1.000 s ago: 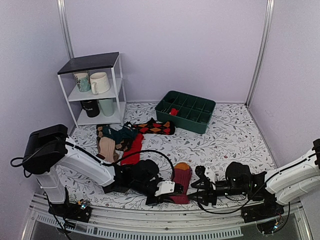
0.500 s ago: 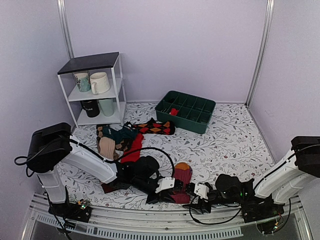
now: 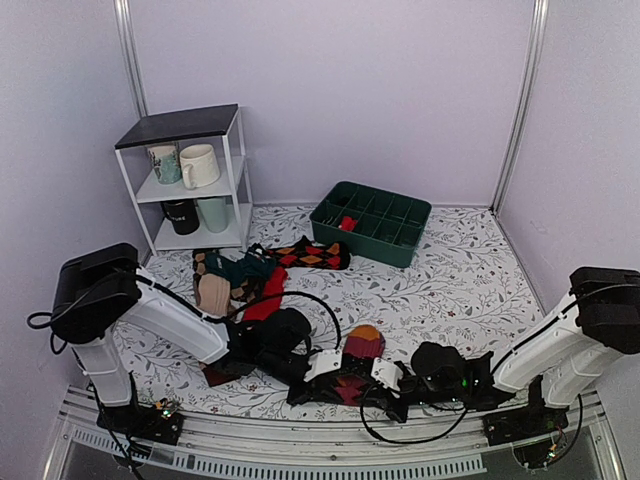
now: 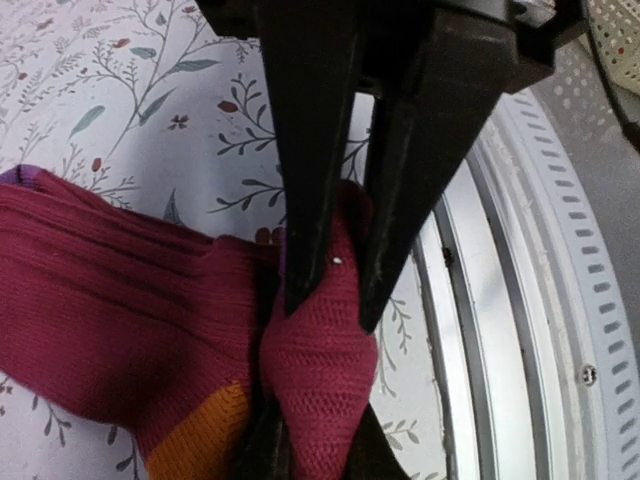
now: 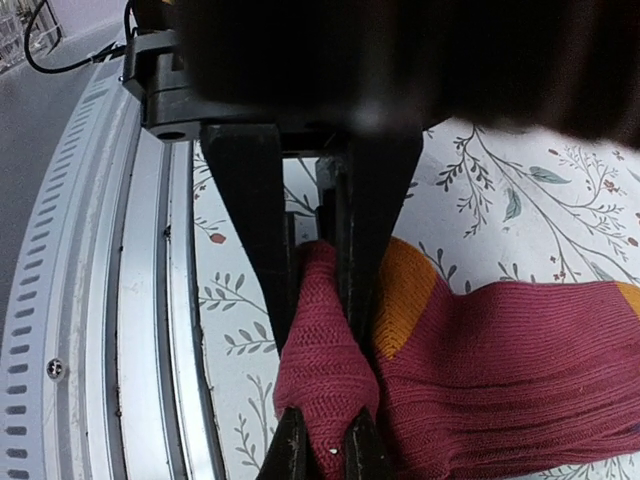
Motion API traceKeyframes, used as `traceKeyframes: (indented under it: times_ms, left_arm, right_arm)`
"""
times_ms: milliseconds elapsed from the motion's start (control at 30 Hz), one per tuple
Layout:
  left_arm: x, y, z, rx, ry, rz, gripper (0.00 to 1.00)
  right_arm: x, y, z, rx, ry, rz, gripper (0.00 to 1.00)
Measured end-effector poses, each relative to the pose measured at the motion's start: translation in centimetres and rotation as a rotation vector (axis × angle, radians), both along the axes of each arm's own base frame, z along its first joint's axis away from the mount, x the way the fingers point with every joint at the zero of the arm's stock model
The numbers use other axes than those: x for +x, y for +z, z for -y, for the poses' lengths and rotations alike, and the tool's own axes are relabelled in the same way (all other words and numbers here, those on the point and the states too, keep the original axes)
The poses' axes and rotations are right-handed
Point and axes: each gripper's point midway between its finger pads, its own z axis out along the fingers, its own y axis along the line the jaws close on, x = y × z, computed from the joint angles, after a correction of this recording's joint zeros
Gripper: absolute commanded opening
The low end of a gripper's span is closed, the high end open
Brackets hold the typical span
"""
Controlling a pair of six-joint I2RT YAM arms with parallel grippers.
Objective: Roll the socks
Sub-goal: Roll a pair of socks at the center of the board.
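Between left fingers (image 4: 310,150): maroon sock (image 4: 120,290) fold, pinched tight.
Between right fingers (image 5: 250,200): same sock's end beside orange patch, clamped.
Beneath both fingers: floral tabletop (image 4: 150,90).

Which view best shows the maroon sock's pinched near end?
Left wrist view: the left claw pinches a fold of the maroon sock, knit and orange patch clear. Right wrist shows the right claw pinching a fold likewise. Top view shows only a small, partly covered maroon-orange shape.
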Motion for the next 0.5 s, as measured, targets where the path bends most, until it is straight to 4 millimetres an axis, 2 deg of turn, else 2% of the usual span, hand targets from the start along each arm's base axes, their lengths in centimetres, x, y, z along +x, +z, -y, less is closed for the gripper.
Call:
traceKeyframes:
  times_ms: [33,100,200,300,433,500]
  left_arm:
    - [0.1,0.1,-0.2,0.0,0.014,0.002,0.52]
    - [0.5,0.1,-0.8,0.001,0.054,0.03,0.53]
    - [0.7,0.3,-2.9,0.01,0.107,0.132,0.53]
    - [0.1,2.1,-4.4,-0.052,0.114,0.277,0.51]
    - [-0.6,5.5,-3.8,-0.188,0.091,0.421,0.49]
    - [-0.5,6.3,-3.2,-0.225,0.084,0.481,0.51]
  right_arm:
    - [0.0,0.0,-0.1,0.002,-0.004,-0.019,0.0]
    - [-0.1,0.1,-0.4,0.005,-0.004,-0.064,0.0]
    - [-0.1,-0.1,-0.3,0.008,-0.02,-0.166,0.0]
    - [0.4,-0.2,0.0,0.017,-0.049,-0.294,0.0]
    - [0.7,-0.6,0.4,0.023,-0.083,-0.484,0.0]
    - [0.7,-1.0,0.5,0.021,-0.1,-0.58,0.0]
